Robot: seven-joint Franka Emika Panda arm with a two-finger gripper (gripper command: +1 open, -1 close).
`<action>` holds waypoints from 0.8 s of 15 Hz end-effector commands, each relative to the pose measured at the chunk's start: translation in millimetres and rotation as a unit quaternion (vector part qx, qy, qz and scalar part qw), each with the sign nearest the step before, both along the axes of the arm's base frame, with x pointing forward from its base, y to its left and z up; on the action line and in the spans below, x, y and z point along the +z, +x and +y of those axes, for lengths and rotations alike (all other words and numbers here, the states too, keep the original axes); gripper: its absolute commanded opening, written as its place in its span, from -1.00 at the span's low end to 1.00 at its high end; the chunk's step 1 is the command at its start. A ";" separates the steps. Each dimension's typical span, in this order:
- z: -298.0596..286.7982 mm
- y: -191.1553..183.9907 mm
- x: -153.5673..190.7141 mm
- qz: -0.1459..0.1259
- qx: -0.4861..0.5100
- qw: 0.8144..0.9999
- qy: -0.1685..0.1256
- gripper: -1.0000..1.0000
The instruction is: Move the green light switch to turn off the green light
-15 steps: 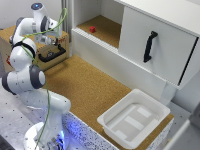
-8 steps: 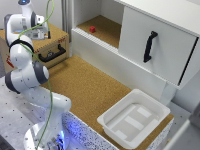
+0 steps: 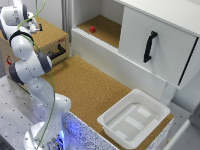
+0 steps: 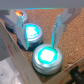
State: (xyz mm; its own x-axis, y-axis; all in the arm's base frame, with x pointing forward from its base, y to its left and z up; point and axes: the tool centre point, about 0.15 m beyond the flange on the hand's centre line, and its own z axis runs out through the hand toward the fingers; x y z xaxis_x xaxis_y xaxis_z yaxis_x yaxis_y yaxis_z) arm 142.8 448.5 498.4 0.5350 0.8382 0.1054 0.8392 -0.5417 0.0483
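In the wrist view two round lamps glow green on the wooden box top, a large one (image 4: 47, 56) and a smaller one (image 4: 32, 34). A small orange-lit lamp (image 4: 19, 14) sits behind one finger. My gripper (image 4: 39, 26) is open and empty, and its fingers (image 4: 63, 22) stand on either side of the smaller green lamp, above it. A thin green-lit strip (image 4: 52, 35) runs beside one finger; I cannot tell whether it is the switch. In the exterior view my gripper (image 3: 34, 27) hangs over the wooden box (image 3: 47, 42) at the far left.
A black handle (image 3: 58, 51) is on the box's front. A white cabinet has an open compartment holding a small red block (image 3: 92, 29) and a door with a black handle (image 3: 149, 46). A white bin (image 3: 134, 117) stands at the cork table's (image 3: 90, 87) near right.
The arm has swung toward the exterior view's left, bringing the gripper further over the wooden box. Nothing else has moved.
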 end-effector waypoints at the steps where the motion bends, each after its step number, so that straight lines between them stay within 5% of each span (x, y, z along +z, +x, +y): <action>1: -6.2 -0.8 -22.1 0.003 -0.023 1.000 -0.014 -1.00; 6: -9.3 6.7 -53.9 0.028 -0.050 0.998 -0.012 -1.00; 12: -3.3 18.8 -54.3 0.016 -0.061 0.998 -0.006 -1.00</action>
State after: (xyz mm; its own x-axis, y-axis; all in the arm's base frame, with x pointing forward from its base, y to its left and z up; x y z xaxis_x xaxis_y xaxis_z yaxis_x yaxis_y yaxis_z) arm 150.6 438.7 457.4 0.6168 0.7850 0.0580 0.7844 -0.6191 0.0374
